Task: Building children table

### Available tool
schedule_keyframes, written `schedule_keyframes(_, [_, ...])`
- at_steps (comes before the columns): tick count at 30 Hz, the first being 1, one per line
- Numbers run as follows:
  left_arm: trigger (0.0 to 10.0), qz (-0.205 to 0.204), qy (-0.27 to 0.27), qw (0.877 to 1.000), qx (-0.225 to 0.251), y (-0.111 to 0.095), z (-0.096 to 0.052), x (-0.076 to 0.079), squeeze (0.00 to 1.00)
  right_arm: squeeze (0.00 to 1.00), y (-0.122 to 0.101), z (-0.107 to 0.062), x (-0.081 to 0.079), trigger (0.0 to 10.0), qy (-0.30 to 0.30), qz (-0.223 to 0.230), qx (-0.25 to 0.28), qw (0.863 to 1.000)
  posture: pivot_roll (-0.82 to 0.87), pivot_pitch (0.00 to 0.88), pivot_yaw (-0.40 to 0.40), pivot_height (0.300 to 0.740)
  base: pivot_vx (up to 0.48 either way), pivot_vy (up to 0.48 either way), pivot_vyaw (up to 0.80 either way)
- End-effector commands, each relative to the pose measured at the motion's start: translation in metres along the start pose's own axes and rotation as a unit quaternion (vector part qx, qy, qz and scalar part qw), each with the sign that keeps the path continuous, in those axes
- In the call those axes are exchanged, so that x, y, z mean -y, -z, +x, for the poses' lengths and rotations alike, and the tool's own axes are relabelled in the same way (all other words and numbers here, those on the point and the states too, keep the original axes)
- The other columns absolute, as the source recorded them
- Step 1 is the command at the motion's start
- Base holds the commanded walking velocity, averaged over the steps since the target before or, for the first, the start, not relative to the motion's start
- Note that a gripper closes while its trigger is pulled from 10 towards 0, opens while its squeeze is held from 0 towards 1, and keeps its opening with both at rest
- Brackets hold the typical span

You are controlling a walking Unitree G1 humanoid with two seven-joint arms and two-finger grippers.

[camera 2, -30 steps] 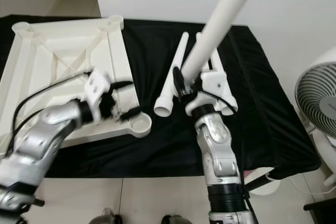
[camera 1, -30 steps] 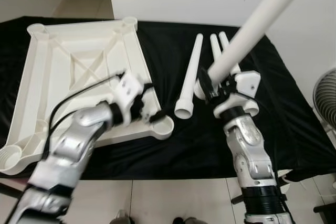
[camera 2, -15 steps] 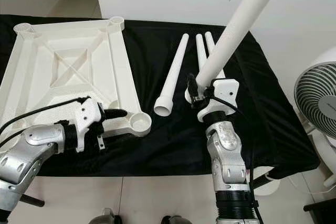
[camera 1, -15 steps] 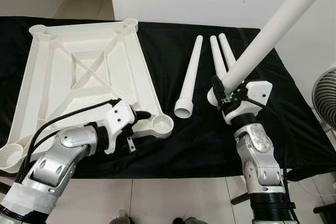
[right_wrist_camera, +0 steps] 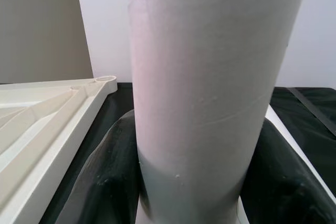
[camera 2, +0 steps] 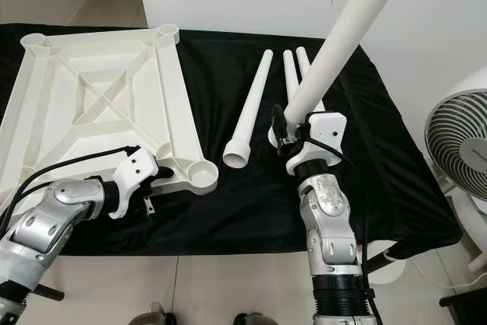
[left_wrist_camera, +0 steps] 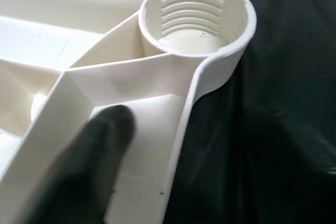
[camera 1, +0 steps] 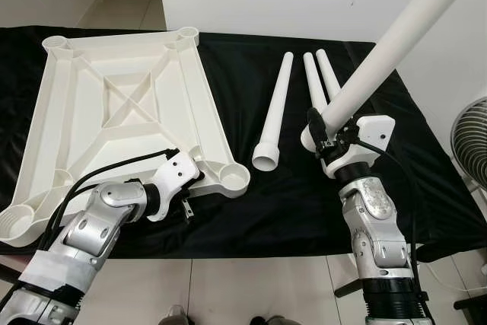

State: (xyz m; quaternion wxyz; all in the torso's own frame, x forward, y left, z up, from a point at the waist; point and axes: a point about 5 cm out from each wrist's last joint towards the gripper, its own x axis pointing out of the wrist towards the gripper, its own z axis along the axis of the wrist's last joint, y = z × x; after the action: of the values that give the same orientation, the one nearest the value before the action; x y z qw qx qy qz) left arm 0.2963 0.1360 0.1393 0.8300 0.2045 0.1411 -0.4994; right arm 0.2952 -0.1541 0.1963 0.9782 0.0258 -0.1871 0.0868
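The white tabletop (camera 1: 114, 112) lies upside down on the black cloth (camera 1: 251, 58). My left gripper (camera 1: 198, 177) is at its near right corner, just short of the threaded socket (left_wrist_camera: 197, 14). It is open, and its fingers (left_wrist_camera: 89, 171) straddle the tabletop's rim wall. My right gripper (camera 1: 323, 133) is shut on the thick end of a white table leg (camera 1: 388, 43), which slants up and away to the right. In the right wrist view the two pads (right_wrist_camera: 115, 171) press on either side of that leg (right_wrist_camera: 210, 77).
Three more white legs (camera 1: 275, 112) lie side by side on the cloth between the tabletop and my right arm. A standing fan (camera 2: 456, 142) is at the far right, off the table. A white wall runs behind, with tiled floor in front.
My left gripper has dropped from above the corner down to the rim by the socket. The right gripper, still holding the leg, has shifted slightly right and then stayed still.
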Motion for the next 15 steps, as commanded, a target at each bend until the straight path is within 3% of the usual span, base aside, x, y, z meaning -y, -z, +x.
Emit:
schedule_keyframes(1, [0.0, -0.002, -0.086, 0.996, 0.002, -0.004, 0.002, -0.013, 0.0, 0.0, -0.006, 0.002, 0.001, 10.0, 0.002, -0.01, 0.01, 1.0, 0.12, 0.083, -0.037, 0.74, 0.0, 0.0, 0.0])
schedule_keyframes(8, [0.0, 0.006, -0.094, 0.995, 0.025, -0.02, 0.012, -0.014, 0.0, 0.0, -0.006, 0.002, 0.002, 10.0, 0.006, -0.011, 0.011, 1.0, 0.12, 0.086, -0.034, 0.74, 0.0, 0.0, 0.0])
schedule_keyframes(11, [0.0, 0.007, -0.097, 0.994, 0.05, -0.04, 0.033, -0.007, 0.0, 0.0, -0.007, 0.002, 0.001, 10.0, 0.008, -0.012, 0.013, 1.0, 0.11, 0.089, -0.029, 0.74, 0.0, 0.0, 0.0])
schedule_keyframes(15, [0.0, 0.008, -0.09, 0.994, 0.062, -0.049, 0.045, 0.0, 0.0, 0.0, -0.007, 0.003, 0.001, 10.0, 0.009, -0.011, 0.013, 1.0, 0.1, 0.09, -0.027, 0.74, 0.0, 0.0, 0.0])
